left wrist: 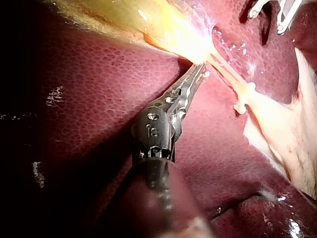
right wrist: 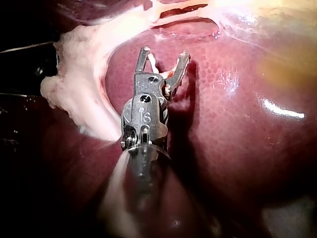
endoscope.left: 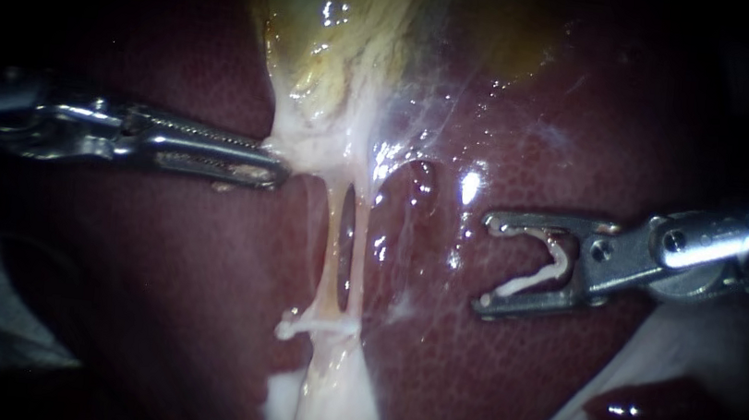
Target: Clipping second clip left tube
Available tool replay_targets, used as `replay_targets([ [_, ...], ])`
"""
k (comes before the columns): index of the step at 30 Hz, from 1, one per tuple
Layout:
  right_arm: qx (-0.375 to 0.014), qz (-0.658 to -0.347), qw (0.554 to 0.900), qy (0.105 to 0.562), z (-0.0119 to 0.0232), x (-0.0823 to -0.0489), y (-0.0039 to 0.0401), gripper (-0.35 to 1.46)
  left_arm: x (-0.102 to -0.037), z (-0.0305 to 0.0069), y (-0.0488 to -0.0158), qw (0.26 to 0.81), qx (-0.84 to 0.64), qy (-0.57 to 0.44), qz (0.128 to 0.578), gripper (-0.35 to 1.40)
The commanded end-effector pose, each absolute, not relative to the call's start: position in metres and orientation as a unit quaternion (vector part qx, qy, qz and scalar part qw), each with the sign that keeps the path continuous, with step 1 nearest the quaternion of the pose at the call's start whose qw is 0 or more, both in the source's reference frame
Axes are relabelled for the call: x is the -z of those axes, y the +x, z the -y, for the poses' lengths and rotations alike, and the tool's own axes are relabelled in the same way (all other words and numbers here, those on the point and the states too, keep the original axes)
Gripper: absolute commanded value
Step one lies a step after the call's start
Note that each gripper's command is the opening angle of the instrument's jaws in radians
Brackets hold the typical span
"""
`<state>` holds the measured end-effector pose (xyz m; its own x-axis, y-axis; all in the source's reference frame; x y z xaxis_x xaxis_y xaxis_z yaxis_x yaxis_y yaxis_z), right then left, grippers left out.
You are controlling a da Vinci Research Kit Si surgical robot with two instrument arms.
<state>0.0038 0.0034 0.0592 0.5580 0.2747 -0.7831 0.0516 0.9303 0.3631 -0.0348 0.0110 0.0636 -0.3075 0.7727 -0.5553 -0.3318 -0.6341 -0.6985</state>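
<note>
**Endoscope view: your loaded pincer sits wide of the left tube**

Your left instrument (endoscope.left: 278, 172) enters from 9 o'clock. Its pincer is narrow and clamped on the pale tissue (endoscope.left: 306, 152) just under the gallbladder (endoscope.left: 339, 21) at 12 o'clock. From that tissue two thin tubes run side by side toward 6 o'clock; the left tube (endoscope.left: 330, 252) is the yellowish one at centre. A placed clip (endoscope.left: 316, 326) crosses its lower end. Your right instrument (endoscope.left: 485, 263) comes in from 3 o'clock. Its pincer is spread wide and holds a white loaded clip (endoscope.left: 560, 262), bent open between both sides. It lies over the liver (endoscope.left: 487, 380), well apart from the tubes.
</note>
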Motion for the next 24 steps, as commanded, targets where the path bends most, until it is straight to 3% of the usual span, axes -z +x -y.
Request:
replay_targets([
  [1,-0.065,-0.466,0.865,0.175,-0.0034,-0.0592,0.0038,0.50,-0.0633,-0.0110,-0.0346,0.357,-0.773,-0.468,0.237,-0.35],
  [13,-0.063,-0.468,0.863,0.180,-0.0034,-0.0592,0.0039,0.50,-0.0570,-0.0127,-0.0313,0.364,-0.765,-0.476,0.237,-0.35],
  [24,-0.062,-0.480,0.848,0.216,-0.0027,-0.0581,0.0069,0.50,-0.0562,-0.0127,-0.0313,0.364,-0.764,-0.479,0.234,-0.35],
])
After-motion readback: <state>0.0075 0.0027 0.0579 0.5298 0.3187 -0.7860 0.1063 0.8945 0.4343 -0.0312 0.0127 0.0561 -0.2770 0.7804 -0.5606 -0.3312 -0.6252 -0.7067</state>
